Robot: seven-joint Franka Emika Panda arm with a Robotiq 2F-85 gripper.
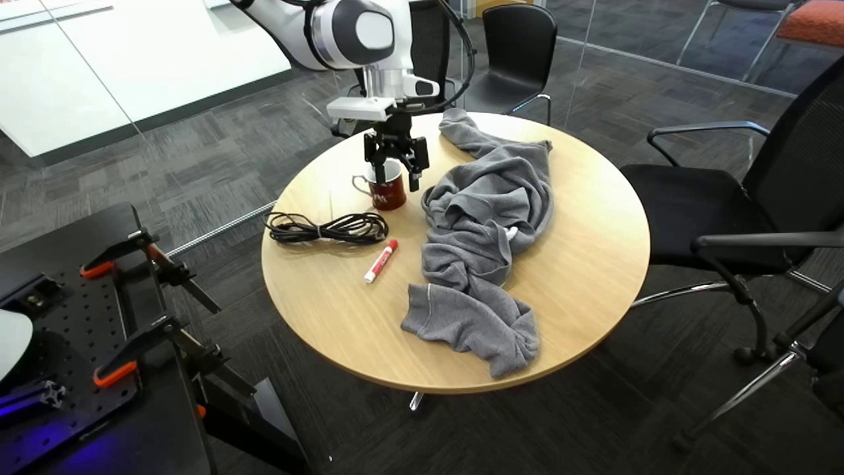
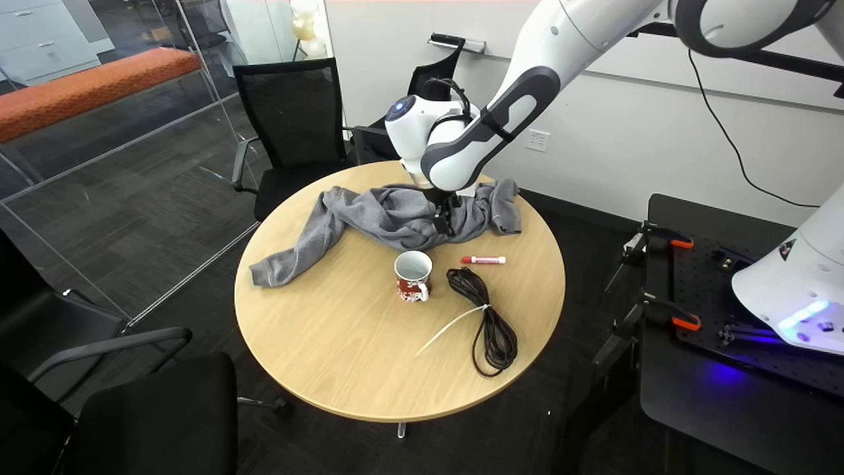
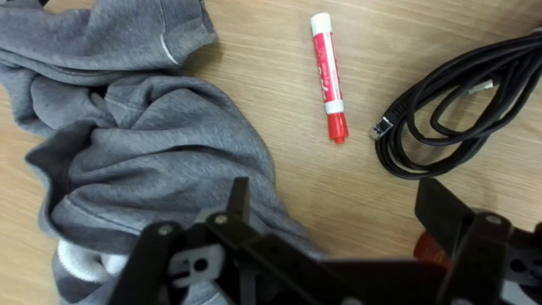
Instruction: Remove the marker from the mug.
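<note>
One downturned claw (image 1: 397, 179) (jaws apart).

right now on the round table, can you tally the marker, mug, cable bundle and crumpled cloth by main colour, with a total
Red: 2 (marker, mug, which is white inside)
Black: 1 (cable bundle)
Grey: 1 (cloth)
Total: 4

1 round table (image 1: 593, 264) bearing grey cloth (image 1: 475, 227), mug (image 2: 413, 280), marker (image 3: 328, 72), coiled cable (image 1: 343, 229)
</note>
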